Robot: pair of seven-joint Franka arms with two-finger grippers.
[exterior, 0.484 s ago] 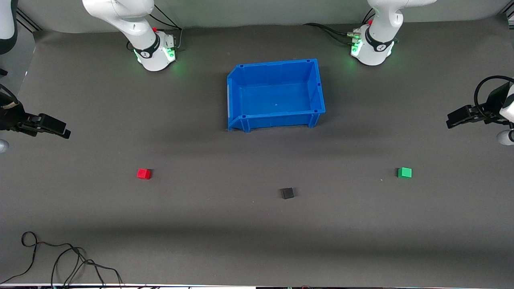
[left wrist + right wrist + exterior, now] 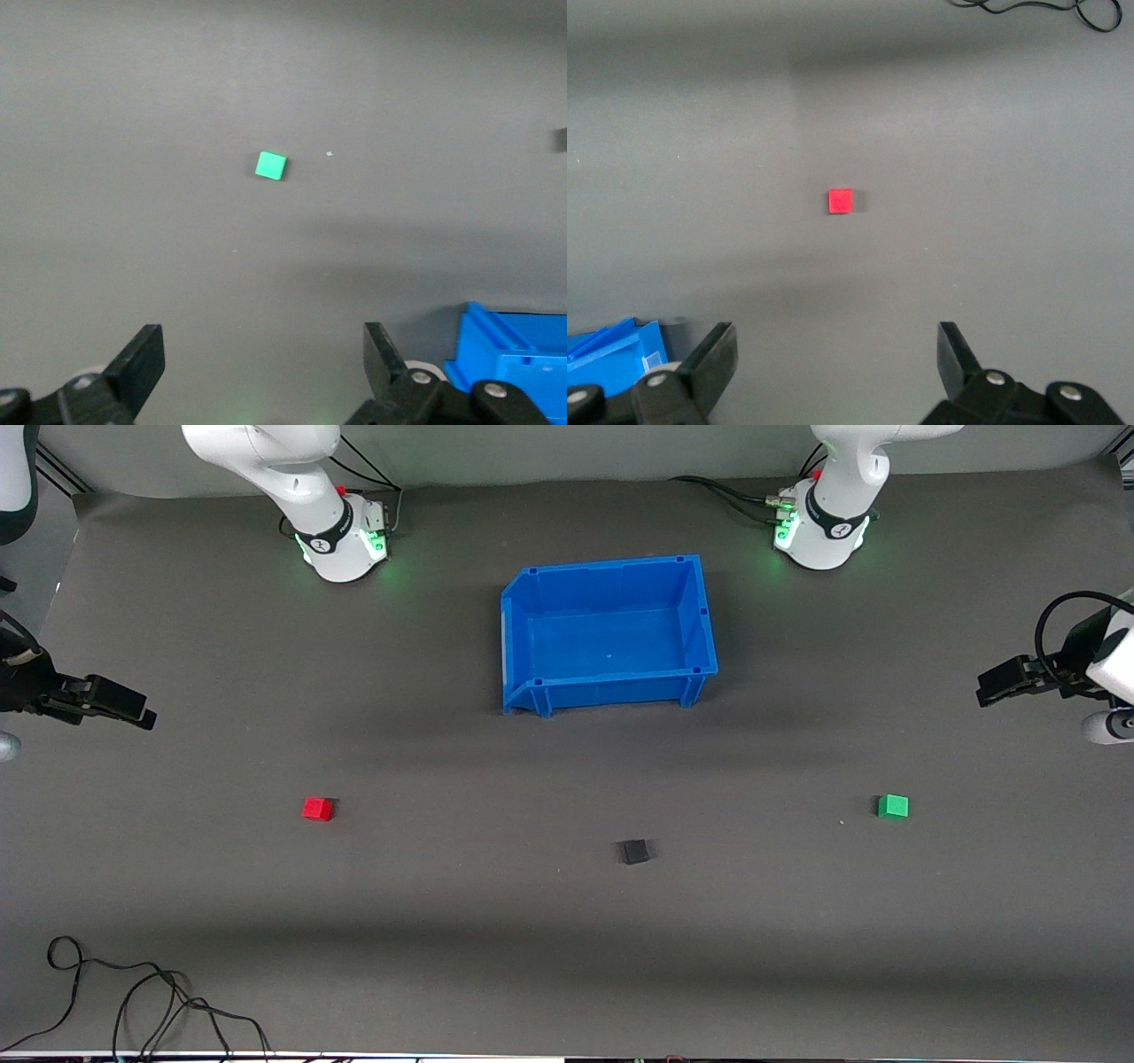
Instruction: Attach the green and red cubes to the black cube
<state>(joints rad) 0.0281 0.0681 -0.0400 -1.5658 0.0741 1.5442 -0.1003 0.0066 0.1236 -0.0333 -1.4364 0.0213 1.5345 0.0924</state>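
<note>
three cubes (image 2: pixel 634 852) apart, squarely flat

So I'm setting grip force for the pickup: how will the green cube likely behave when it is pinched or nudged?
The green cube looks solid and flat-faced, so it probably stays stiff in a pinch and won't roll. Being so small beside the blue bin, it is likely light and may slide on the table if nudged. The left gripper is open, wider than the cube.

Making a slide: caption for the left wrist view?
Open left gripper hangs above the table, green cube lying ahead, blue bin corner at the edge.
</note>
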